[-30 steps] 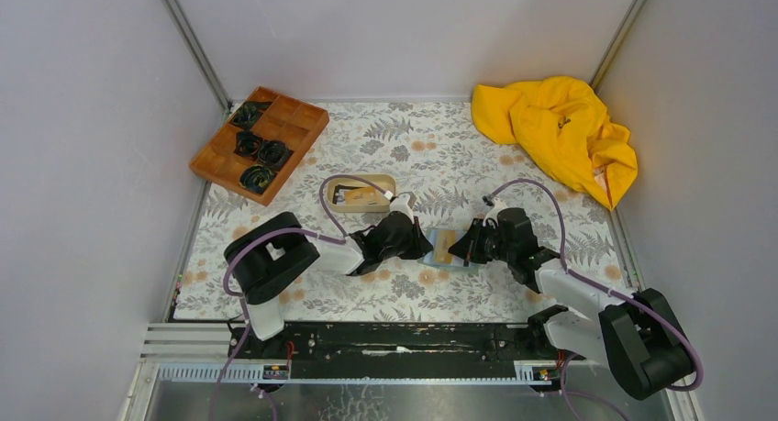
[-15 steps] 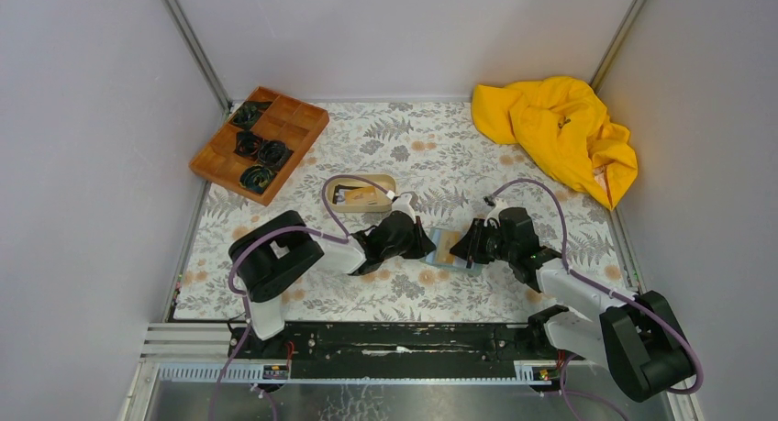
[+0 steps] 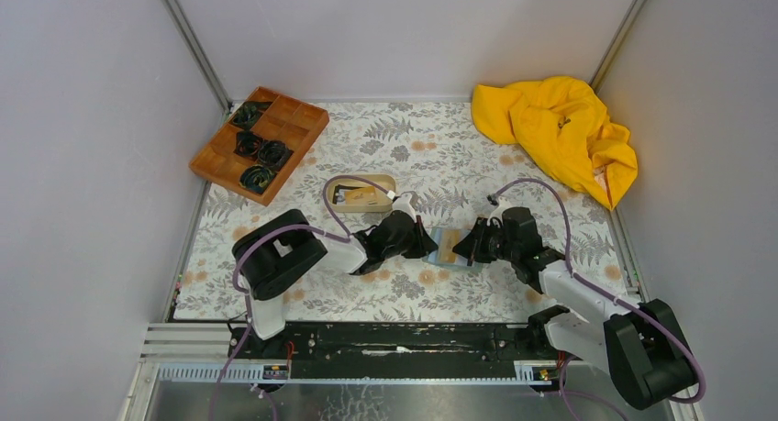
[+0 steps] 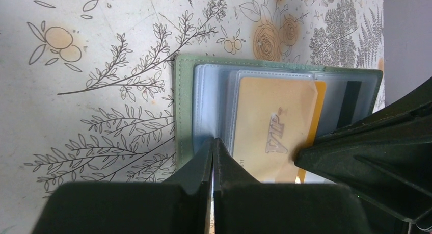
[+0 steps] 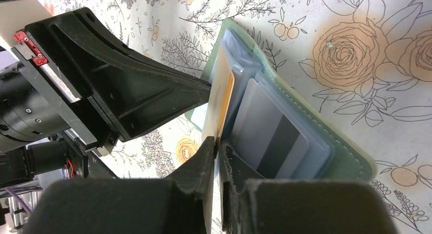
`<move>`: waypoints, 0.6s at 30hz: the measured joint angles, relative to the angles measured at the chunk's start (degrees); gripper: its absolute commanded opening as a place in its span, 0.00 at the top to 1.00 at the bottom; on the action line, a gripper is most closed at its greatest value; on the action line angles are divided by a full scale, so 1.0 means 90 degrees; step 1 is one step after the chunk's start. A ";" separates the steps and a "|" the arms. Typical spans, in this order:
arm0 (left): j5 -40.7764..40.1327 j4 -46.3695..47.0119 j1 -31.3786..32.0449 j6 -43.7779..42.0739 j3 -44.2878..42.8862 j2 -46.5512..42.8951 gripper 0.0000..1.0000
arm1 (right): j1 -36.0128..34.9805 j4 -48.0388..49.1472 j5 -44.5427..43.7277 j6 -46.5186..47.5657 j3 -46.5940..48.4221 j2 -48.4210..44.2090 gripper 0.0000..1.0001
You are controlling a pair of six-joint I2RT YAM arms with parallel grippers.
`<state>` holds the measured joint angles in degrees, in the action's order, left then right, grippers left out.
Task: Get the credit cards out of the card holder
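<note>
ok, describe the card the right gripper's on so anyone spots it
Mid floral mat lies the open card holder. In it, the tan-orange card reads VIP, pinched by the right gripper; the neighbouring card is grey with a dark stripe.

**Workspace Layout**

The blue-grey folding card holder (image 3: 447, 249) lies on the floral table cover (image 3: 413, 137), between the left gripper (image 4: 213, 147) and the right gripper (image 5: 218, 145). The tan-orange plastic card (image 4: 270, 127) stands in it, between the right fingertips. The beige oval tray (image 3: 362, 176) lies behind the left fingers. The brown wooden compartment tray (image 3: 295, 118) lies farther behind-left. The crumpled yellow cloth (image 3: 560, 132) lies behind-right of the right fingers.
</note>
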<state>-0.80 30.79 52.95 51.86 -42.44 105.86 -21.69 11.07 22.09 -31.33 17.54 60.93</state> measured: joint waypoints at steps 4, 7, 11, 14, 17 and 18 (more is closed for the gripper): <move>0.0095 0.0172 -0.0070 0.0124 0.0000 0.0095 1.00 | 0.0046 -0.0170 -0.0010 0.0024 0.0027 -0.0131 0.87; 0.0211 0.0338 -0.0141 0.0214 0.0007 0.0168 1.00 | 0.0092 -0.0255 -0.0012 0.0032 0.0032 -0.0187 0.86; 0.0350 0.0500 -0.0216 0.0323 0.0075 0.0204 1.00 | 0.0117 -0.0289 -0.0012 0.0049 0.0032 -0.0187 0.78; 0.0355 0.0515 -0.0233 0.0345 0.0087 0.0204 1.00 | 0.0126 -0.0287 -0.0005 0.0053 0.0032 -0.0187 0.76; 0.0355 0.0515 -0.0233 0.0345 0.0087 0.0204 1.00 | 0.0134 -0.0289 0.0002 0.0058 0.0032 -0.0187 0.85; 0.0355 0.0515 -0.0233 0.0345 0.0087 0.0204 1.00 | 0.0134 -0.0289 0.0002 0.0063 0.0032 -0.0187 0.89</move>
<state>2.39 35.42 50.85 54.96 -41.65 107.70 -20.49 8.47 22.11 -30.76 17.82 59.24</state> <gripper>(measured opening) 0.010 0.216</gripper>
